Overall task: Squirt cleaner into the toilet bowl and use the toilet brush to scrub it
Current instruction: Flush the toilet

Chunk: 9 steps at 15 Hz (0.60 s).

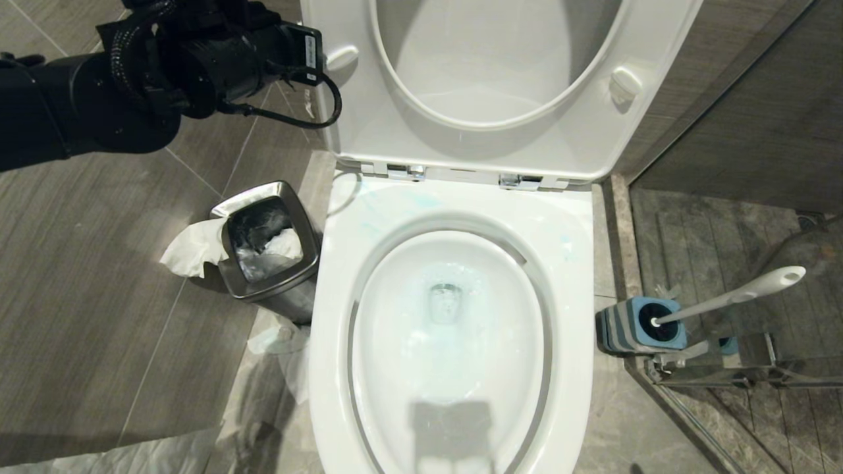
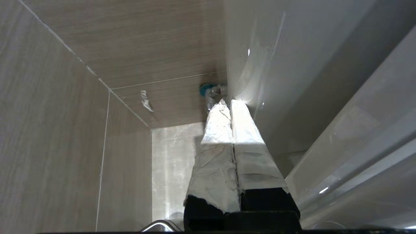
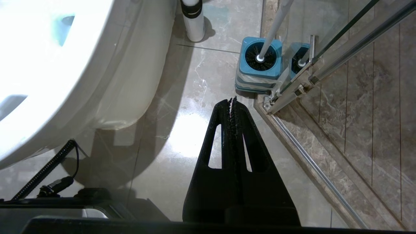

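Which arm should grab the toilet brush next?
Probably the right: the right gripper, shut and empty, hangs close to the toilet brush in its holder. The left gripper is raised beside the toilet's far side.

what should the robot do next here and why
Probably bring the shut right gripper to the toilet brush: it stands in its holder, while teal cleaner already tints the toilet bowl water.

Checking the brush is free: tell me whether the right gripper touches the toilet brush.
Apart. Right wrist view: the shut right gripper hangs over floor, short of the toilet brush in its holder.
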Tool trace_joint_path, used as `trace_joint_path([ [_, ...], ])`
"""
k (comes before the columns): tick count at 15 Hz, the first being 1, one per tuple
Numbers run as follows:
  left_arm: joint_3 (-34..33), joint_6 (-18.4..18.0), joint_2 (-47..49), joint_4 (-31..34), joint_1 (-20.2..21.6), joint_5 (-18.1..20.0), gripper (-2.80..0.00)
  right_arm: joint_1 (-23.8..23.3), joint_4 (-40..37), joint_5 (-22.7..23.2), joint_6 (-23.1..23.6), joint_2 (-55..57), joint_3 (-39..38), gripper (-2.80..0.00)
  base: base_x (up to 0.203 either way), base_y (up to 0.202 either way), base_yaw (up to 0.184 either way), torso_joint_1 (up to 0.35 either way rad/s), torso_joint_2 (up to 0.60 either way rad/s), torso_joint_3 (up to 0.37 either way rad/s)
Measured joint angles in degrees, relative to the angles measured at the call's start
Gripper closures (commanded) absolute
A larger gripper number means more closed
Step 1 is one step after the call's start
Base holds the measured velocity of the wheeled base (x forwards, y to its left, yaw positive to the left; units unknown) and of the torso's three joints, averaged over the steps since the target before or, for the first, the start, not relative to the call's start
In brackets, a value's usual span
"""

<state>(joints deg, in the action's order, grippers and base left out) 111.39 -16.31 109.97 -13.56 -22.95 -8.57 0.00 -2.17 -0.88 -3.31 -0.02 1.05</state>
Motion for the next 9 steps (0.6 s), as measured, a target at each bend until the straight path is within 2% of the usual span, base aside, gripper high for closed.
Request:
trace_joint_path([
  [6,0.1,-1.5,-2.2,-0.1,1.7,-2.0,0.0,0.0,0.0,0.0,0.0,0.0,0.0,0.0,0.0,0.0,0.0,0.0,0.0,0.0],
  [9,0.1,-2.4,-4.7,3.8,3.2,-2.7,0.0,0.0,0.0,0.0,0.0,0.0,0.0,0.0,0.0,0.0,0.0,0.0,0.0,0.0],
])
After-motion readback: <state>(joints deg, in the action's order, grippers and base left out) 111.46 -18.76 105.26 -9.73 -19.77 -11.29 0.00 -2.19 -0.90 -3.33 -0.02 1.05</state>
